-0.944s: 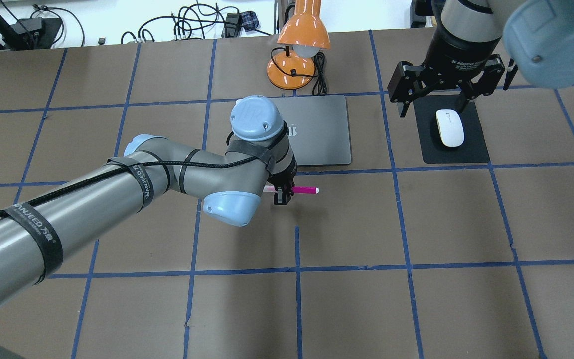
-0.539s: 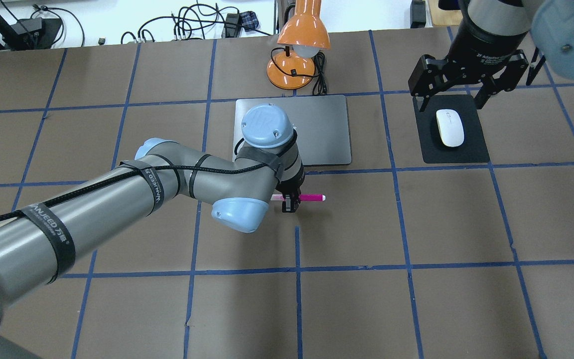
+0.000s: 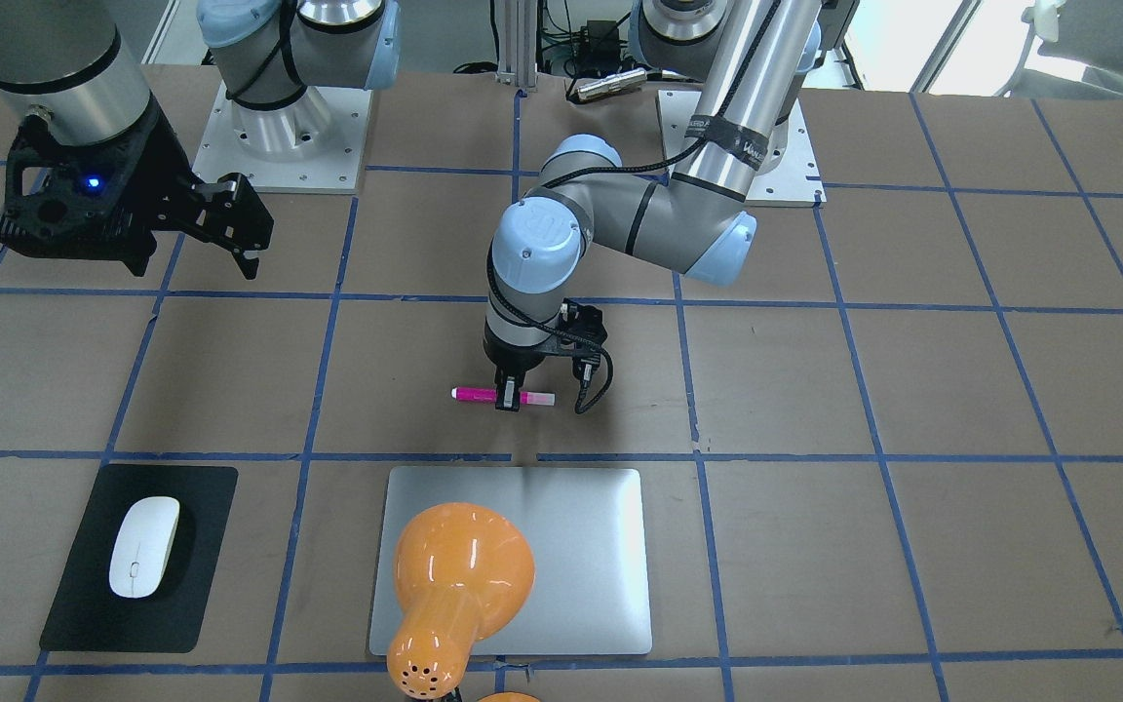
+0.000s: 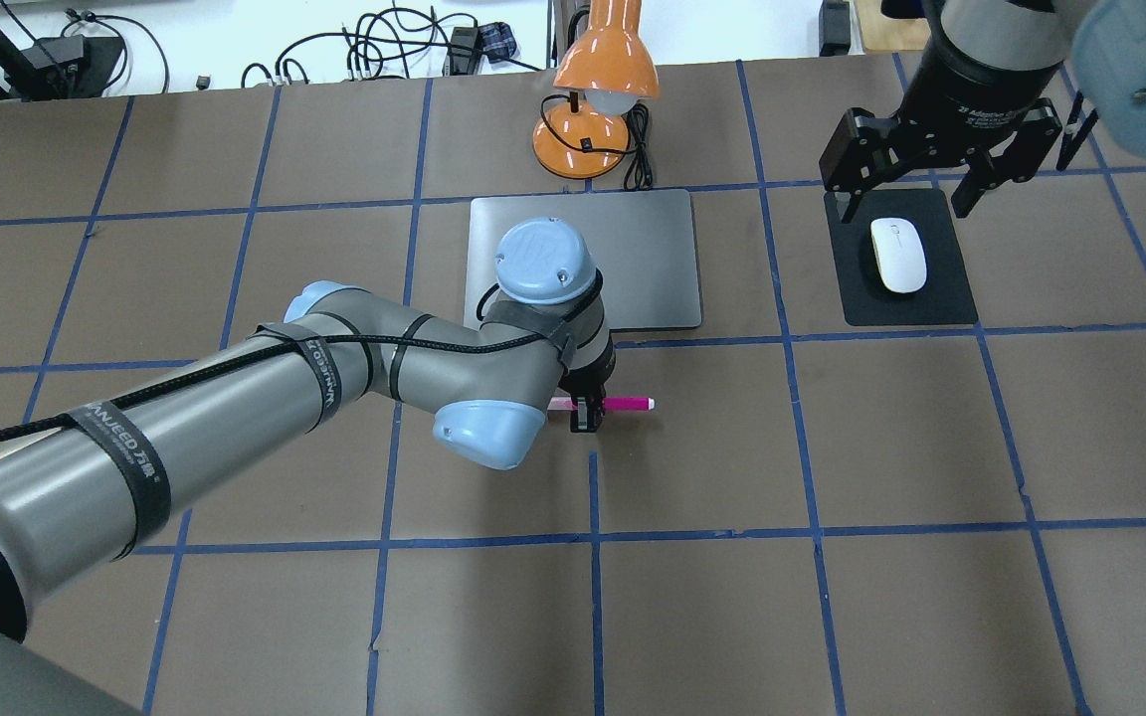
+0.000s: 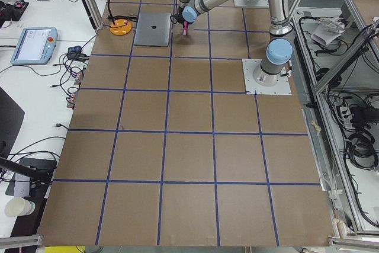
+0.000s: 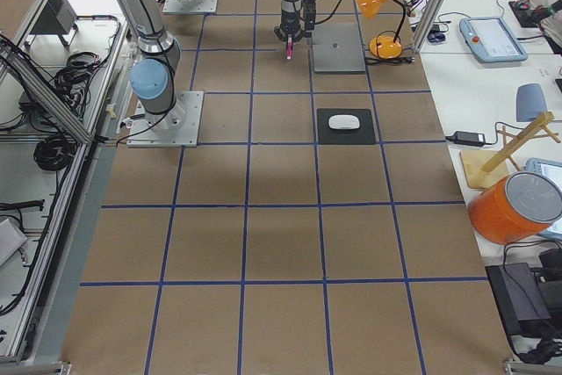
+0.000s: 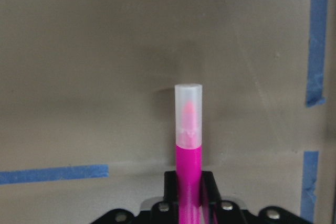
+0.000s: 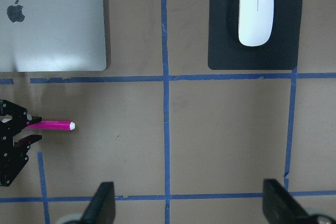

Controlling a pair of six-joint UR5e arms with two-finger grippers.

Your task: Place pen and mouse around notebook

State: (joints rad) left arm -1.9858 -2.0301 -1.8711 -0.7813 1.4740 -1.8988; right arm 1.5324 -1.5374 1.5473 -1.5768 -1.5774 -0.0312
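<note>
The pen (image 4: 625,404) is being released near its middle by the left gripper (image 4: 584,411), whose fingers are opening around the magenta barrel. The whitish cap is sticking out toward 9 o'clock in the overhead view. The pen's long axis is running 9-to-3, parallel to the near edge of the notebook (image 4: 645,261). Seen from the notebook, the pen is sitting at 6 o'clock, near that edge but apart from it. It is lying on the table. Letting go would likely be leaving it beside the notebook.

At the notebook's 3 o'clock, the mouse (image 4: 898,256) is lying 12-to-6 on a black mat (image 4: 943,301). The right gripper (image 4: 903,199), the nearer tool, is hovering high on its near side with fingers spread wide.
</note>
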